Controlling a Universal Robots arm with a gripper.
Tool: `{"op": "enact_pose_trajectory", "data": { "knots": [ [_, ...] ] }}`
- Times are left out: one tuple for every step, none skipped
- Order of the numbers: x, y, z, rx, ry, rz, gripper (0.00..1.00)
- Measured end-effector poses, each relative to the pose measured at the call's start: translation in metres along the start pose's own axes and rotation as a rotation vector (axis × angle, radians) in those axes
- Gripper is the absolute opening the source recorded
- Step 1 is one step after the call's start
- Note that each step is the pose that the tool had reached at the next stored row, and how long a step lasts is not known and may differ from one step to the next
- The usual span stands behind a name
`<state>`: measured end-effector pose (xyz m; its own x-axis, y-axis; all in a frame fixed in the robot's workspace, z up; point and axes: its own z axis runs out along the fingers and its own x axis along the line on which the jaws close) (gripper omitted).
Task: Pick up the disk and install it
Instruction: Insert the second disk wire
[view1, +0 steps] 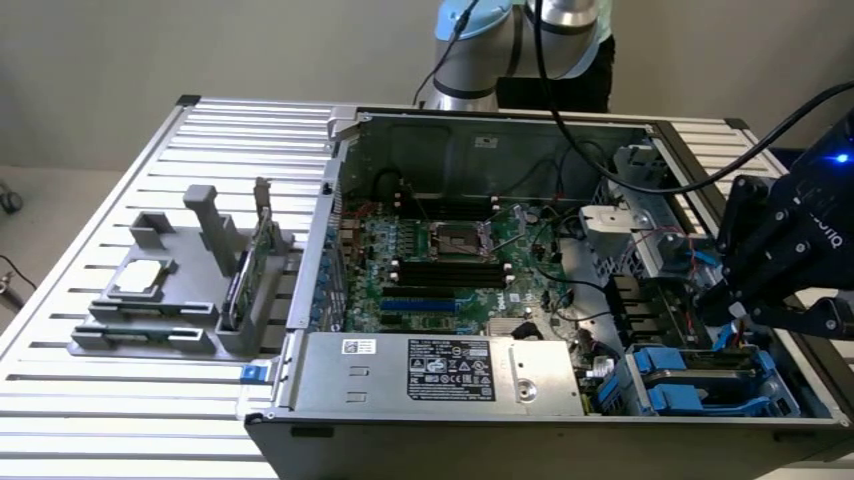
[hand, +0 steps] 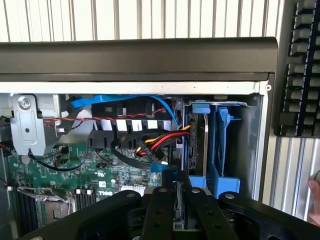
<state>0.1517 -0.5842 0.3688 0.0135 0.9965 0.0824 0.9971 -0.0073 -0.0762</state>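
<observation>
The disk (hand: 196, 145) stands edge-on in the drive bay at the corner of the open computer case (view1: 400, 400), framed by its blue carrier (hand: 220, 150). In the exterior view the disk (view1: 694, 372) sits low in the bay at the case's near right corner. My black gripper (view1: 731, 335) hangs just above that bay. In the wrist view the gripper (hand: 178, 181) has its fingers (hand: 162, 200) drawn close together, with their tips at the carrier's near blue end. Something is most likely gripped between them.
Red, yellow and black cables (hand: 155, 142) and a blue cable (hand: 120, 100) run beside the bay. On the exterior view's left, a grey fixture (view1: 147, 330) holds a silver chip (view1: 140, 278) and a green card (view1: 247, 285). A keyboard (hand: 300, 75) and a hand (hand: 315, 197) lie outside the case.
</observation>
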Motion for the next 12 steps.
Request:
{"op": "enact_pose_trajectory", "data": {
  "knots": [
    [-0.001,0.0001,0.0000,0.0002,-0.0001,0.000,0.16],
    [-0.003,0.0001,0.0003,0.0004,0.0003,0.000,0.16],
    [-0.005,0.0001,0.0004,0.0005,0.0005,0.000,0.16],
    [-0.007,0.0001,0.0009,0.0005,0.0009,0.000,0.16],
    [-0.008,0.0002,0.0014,0.0006,0.0011,0.000,0.16],
    [-0.009,0.0002,0.0019,0.0006,0.0011,0.000,0.16],
    [-0.009,0.0003,0.0026,0.0006,0.0012,0.000,0.16],
    [-0.009,0.0004,0.0040,0.0006,0.0012,0.000,0.16],
    [-0.010,0.0005,0.0058,0.0006,0.0018,0.000,0.16],
    [-0.010,0.0007,0.0076,0.0006,0.0022,0.000,0.16],
    [-0.011,0.0008,0.0094,0.0006,0.0031,0.000,0.16],
    [-0.012,0.0009,0.0110,0.0006,0.0041,0.000,0.16]
  ]
}}
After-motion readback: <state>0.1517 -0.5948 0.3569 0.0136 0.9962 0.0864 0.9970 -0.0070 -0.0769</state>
